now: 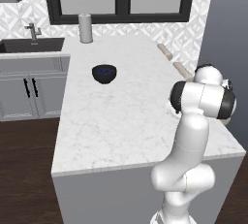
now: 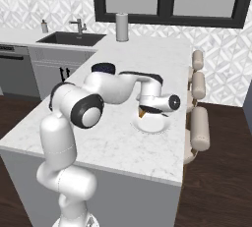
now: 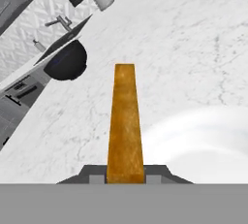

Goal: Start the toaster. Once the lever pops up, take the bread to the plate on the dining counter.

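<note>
White and jointed in dark grey, the robot arm (image 1: 193, 136) rises closest to the lens in the left base view, its bent elbow hiding the hand. Behind it spreads the long white marble dining counter (image 1: 121, 116) with plain grey sides, where a dark blue round bowl (image 1: 104, 73) sits toward the far half and an upright white paper-towel roll (image 1: 85, 28) stands near the back wall. A dark sink with a metal faucet (image 1: 33, 30) lies at far left, over grey cabinets.

From the right base view, the arm reaches across the counter to its right side. The gripper (image 2: 143, 113) hangs just above the small round white plate (image 2: 151, 124), and a sliver of golden-tan bread (image 2: 141, 114) shows beneath the hand, right over the plate's near-left edge. The bowl sits just behind the forearm. Beige padded stools (image 2: 199, 123) line the counter's right edge.

Along the hand view, the thin square slice of golden-tan toast (image 3: 125, 121) stands edge-on between the two dark fingertips (image 3: 97, 175) — the jaws are narrow, clamped on its lower end. The plate's rim curves at lower right, just beside the slice, and whether slice and plate touch I cannot tell. The bowl lies up-left — well apart from the bread.
</note>
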Motion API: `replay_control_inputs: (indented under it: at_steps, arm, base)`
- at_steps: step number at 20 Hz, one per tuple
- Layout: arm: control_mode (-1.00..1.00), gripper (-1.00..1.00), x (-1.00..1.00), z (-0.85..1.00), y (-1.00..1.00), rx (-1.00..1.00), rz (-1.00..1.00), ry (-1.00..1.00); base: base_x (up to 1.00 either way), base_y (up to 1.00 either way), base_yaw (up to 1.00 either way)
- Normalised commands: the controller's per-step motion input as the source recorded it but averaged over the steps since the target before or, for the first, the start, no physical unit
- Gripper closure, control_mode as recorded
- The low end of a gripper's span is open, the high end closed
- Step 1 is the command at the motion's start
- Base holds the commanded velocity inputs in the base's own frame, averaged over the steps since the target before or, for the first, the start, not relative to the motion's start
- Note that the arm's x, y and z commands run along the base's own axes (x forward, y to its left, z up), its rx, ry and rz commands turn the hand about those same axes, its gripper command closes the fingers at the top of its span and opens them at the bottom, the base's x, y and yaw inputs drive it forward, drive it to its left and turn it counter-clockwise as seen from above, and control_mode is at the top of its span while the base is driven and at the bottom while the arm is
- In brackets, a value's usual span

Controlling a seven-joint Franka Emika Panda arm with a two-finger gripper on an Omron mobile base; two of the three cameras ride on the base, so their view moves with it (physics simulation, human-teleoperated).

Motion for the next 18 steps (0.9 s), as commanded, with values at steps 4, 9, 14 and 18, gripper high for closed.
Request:
replay_control_inputs:
  at_steps: [4, 9, 14, 18]
  arm:
    - [-1.0, 1.0, -0.33, 0.0, 0.0, 0.03, 0.0, -0.08]
    - [-1.0, 1.0, -0.07, -0.12, 0.0, 0.0, 0.0, 0.0]
    - [-1.0, 1.0, 0.0, -0.22, -0.11, 0.0, 0.0, 0.0]
    - [-1.0, 1.0, 0.0, -0.33, -0.25, 0.0, 0.0, 0.0]
  base:
    - [0.0, 0.0, 0.0]
    - [0.0, 0.0, 0.0]
    - [0.0, 0.0, 0.0]
    - [0.0, 0.0, 0.0]
